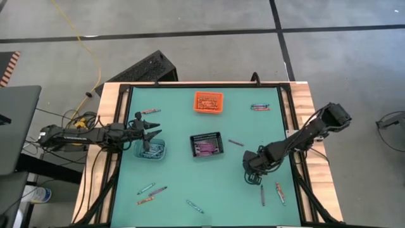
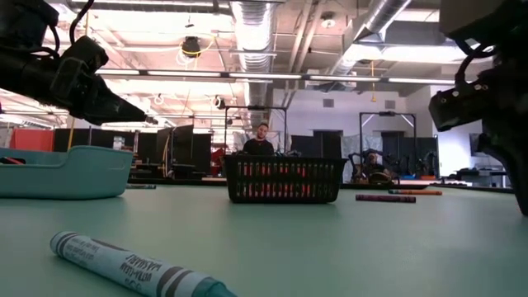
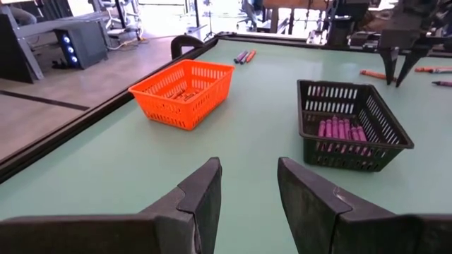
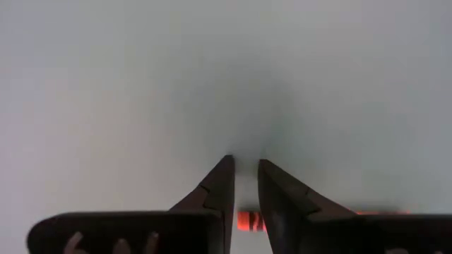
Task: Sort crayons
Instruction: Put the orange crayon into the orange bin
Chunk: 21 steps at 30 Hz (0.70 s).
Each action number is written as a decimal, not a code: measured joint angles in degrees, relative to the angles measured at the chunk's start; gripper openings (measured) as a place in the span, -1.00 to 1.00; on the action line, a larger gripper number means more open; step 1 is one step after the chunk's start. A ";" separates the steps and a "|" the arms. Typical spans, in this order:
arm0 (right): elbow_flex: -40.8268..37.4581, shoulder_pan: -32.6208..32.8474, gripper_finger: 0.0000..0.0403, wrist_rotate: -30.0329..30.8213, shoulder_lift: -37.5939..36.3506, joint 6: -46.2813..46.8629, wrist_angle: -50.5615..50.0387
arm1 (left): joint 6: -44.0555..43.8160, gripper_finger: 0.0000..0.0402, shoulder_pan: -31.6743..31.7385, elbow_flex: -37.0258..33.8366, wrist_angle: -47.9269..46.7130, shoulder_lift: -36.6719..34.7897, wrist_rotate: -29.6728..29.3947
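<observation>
The right wrist view shows an orange crayon [image 4: 248, 221] lying crosswise under the narrowly parted fingertips of the right end effector [image 4: 245, 168], which points down at the green desk [image 1: 177, 183] and grips nothing. The high view shows loose crayons [image 1: 271, 192] just beside it. The left end effector [image 3: 248, 169] hovers open and empty over the teal bin [image 1: 150, 149], while the left wrist view shows purple paper-wrapped crayons [image 3: 342, 132] in the black basket [image 3: 381, 120] and the orange basket [image 3: 185, 92] beyond.
</observation>
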 joint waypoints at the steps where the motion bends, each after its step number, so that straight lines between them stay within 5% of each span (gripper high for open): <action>1: -0.10 -0.06 -0.57 0.02 -0.66 0.02 0.12 | 0.00 -0.36 0.00 0.02 0.00 0.11 -0.02; 6: 2.20 -2.06 -0.57 1.87 -6.47 4.11 0.07 | 0.00 -0.36 0.01 0.02 -0.02 0.25 0.01; 15: 2.68 -1.99 -0.57 1.39 -13.51 39.68 -6.51 | 0.00 -0.36 0.02 0.00 -0.02 0.25 0.00; 21: 2.64 2.21 -0.57 -3.04 -11.43 51.13 -14.52 | 0.00 -0.36 0.00 0.01 0.00 0.25 -0.02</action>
